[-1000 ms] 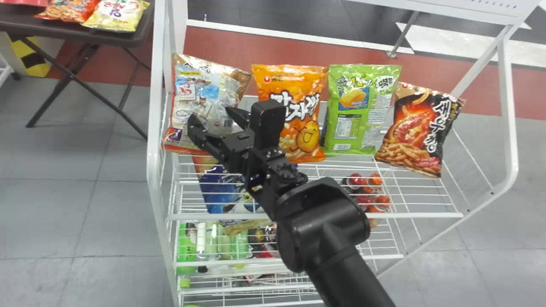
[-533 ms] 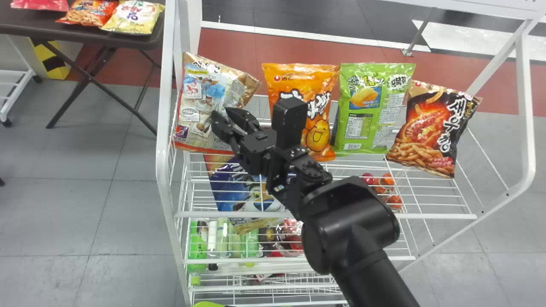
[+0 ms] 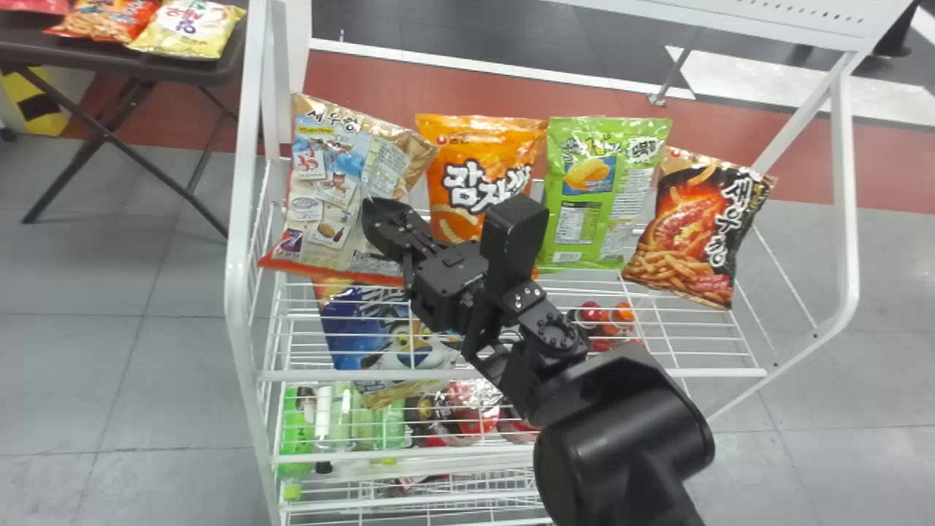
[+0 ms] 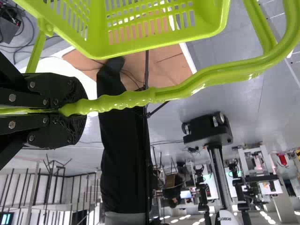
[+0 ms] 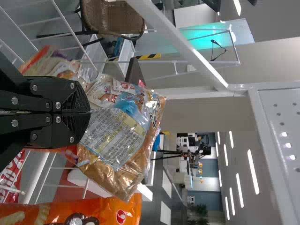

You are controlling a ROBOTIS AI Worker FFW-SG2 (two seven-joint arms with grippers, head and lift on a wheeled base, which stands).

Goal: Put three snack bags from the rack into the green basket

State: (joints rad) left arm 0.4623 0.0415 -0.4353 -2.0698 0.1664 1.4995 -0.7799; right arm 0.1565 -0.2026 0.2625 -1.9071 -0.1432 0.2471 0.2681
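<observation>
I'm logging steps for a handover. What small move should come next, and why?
Probably lift the leftmost snack bag gently off the rack: the right gripper looks closed on its wrapper, and the left gripper holds the green basket by its handle, ready to receive it.

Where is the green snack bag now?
In the head view, the green snack bag stands on the rack, right of centre, between the orange bag and the black bag.

You have orange bag [image 3: 475, 150], green bag [image 3: 606, 197], black bag [image 3: 701, 226] on rack's top shelf [image 3: 716, 372]; gold bag's [image 3: 321, 190] shelf contact unclear.
</observation>
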